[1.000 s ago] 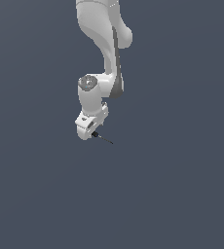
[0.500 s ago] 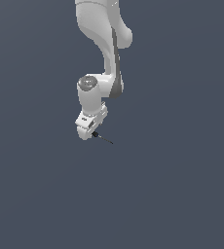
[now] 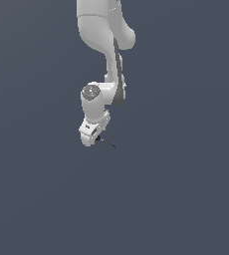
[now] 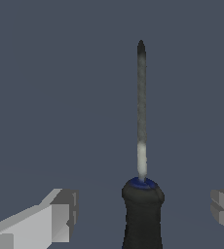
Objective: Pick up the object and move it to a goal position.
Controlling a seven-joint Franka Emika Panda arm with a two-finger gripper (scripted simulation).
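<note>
Straddling the object (image 4: 142, 146), gripper (image 3: 90, 138) fingers (image 4: 46, 221) apart, no contact, no labels visible, wrist view shows handle, collar and shaft.

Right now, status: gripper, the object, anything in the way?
Gripper open, fingers apart either side. Object lies between them, ungripped, thin shaft pointing away. Nothing else in view.

Arm (image 3: 104, 60) comes down from top of exterior view, gripper (image 3: 90, 133) at its low end. Rod (image 3: 106, 142) just beside gripper, toward exterior view's right, lying on floor (image 3: 186, 199), pointing away from gripper. In wrist view, rod (image 4: 141, 146) between two fingers (image 4: 50, 219), clear gap either side, neither touching it. Thick end nearest camera, thin end farthest.
</note>
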